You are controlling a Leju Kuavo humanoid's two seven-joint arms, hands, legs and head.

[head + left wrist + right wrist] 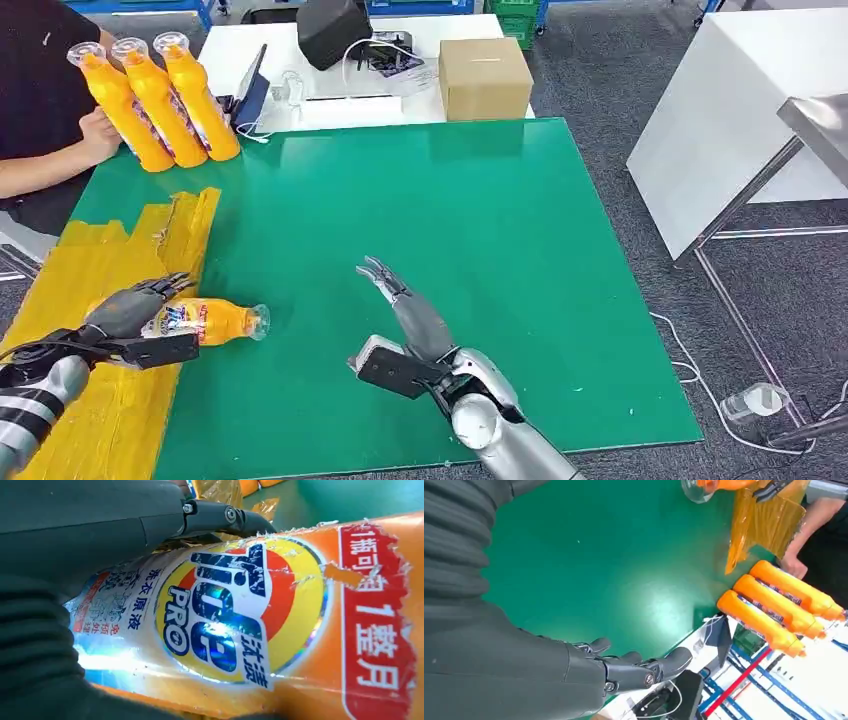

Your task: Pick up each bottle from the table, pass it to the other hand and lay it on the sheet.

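Bench: green top (440, 230) on grey carpet, with a white desk (330, 90) behind it at 12 o'clock and a white panel on a metal frame at 2 o'clock.
Sheet: yellow sheet (90, 300) lying along the bench's 9 o'clock side, crumpled at its far end.
Left hand: left hand (135, 308) at 8 o'clock, over the sheet's inner edge, fingers stretched out over the bottle's body.
Bottle: orange bottle (215, 321) on its side by that open hand, clear cap pointing toward 3 o'clock, cap end out over the green top. The left wrist view shows its label (235, 615) close up, blue and yellow with red, torn at the edges.
Right hand: right hand (405, 305) near 6 o'clock, over the green top, fingers stretched out and apart toward 11 o'clock, holding nothing. Well apart from the bottle.
Row: three orange bottles (160, 100) leaning side by side at 10 o'clock on the bench's far corner, caps pointing away.
Person: a person in a black top at 10 o'clock, one hand (98, 133) just beside the row.
Desk: cardboard box (484, 77), a dark object and white cables on the white desk.
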